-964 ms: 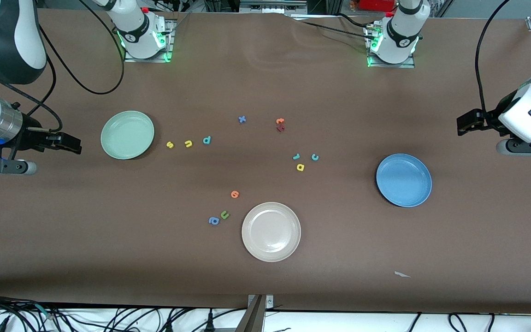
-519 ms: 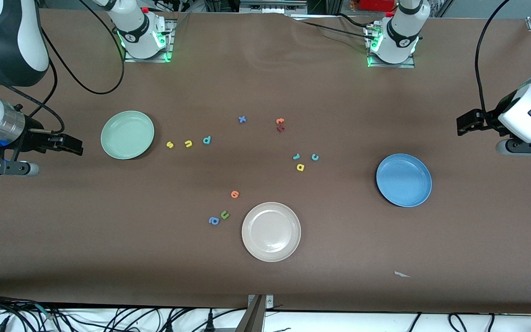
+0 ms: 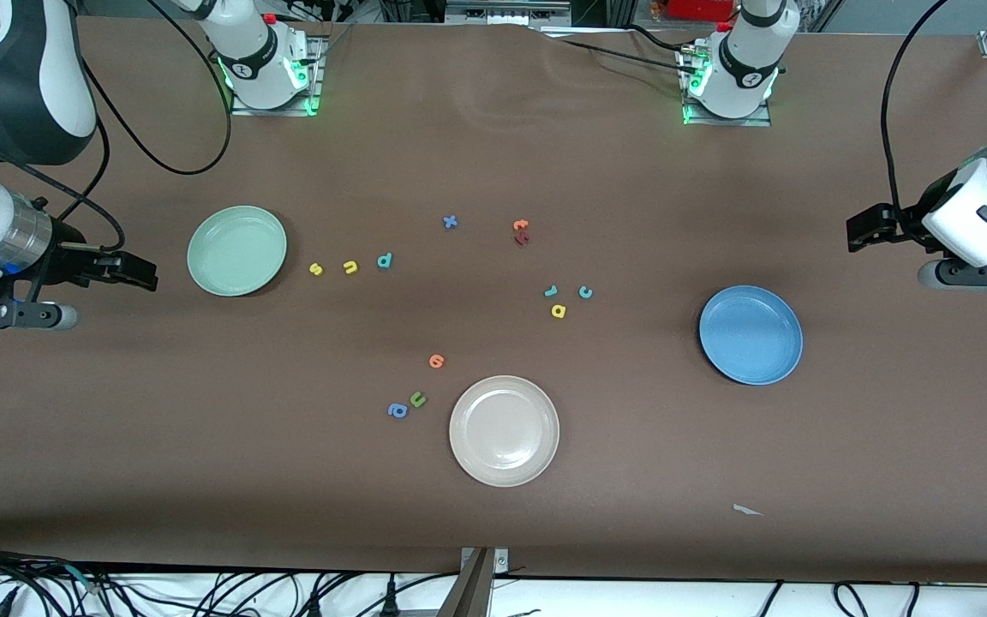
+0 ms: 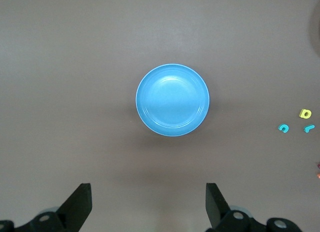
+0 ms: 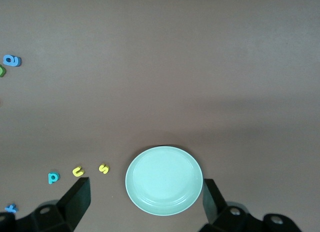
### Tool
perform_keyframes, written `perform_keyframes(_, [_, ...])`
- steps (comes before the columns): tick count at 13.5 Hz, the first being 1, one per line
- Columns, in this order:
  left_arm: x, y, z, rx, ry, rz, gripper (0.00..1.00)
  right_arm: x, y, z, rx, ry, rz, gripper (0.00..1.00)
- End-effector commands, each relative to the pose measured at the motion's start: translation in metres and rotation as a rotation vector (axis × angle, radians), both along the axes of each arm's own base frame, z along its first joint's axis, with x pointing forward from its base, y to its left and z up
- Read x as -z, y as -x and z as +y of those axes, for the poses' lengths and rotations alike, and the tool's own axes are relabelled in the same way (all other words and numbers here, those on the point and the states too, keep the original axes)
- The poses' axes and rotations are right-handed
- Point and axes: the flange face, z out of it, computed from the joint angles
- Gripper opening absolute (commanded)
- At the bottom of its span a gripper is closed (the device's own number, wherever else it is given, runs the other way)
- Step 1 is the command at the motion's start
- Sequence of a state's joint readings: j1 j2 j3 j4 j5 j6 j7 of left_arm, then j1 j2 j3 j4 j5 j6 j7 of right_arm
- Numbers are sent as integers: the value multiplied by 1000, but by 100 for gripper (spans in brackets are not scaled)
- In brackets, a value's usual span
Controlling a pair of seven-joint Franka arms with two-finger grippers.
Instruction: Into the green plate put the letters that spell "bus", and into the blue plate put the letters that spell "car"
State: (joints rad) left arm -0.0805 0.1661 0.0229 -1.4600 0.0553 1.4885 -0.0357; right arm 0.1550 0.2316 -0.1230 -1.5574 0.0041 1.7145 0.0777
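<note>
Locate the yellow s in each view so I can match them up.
Front view: the yellow s lies on the table beside the green plate, first in the row with the yellow u and teal p.
Left wrist view: not in it.
Right wrist view: the yellow s lies beside the green plate.
Shared landmark: the green plate, in the front and right wrist views.
</note>
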Motion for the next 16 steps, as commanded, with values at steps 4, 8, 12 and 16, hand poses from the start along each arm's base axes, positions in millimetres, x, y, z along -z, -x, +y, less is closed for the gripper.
perform_keyframes(4, [-3,5,-1,-1,19,-6,100,1,3,3,11,-6,-5,99])
perform_keyframes(8, [-2,5,-1,-1,19,-5,100,2,3,3,11,-6,-4,99])
perform_keyframes(12, [-2,5,-1,-1,19,-3,100,2,3,3,13,-6,-2,99])
perform_keyframes(16, [7,2,-6,-11,22,12,100,15,8,34,59,-9,10,99])
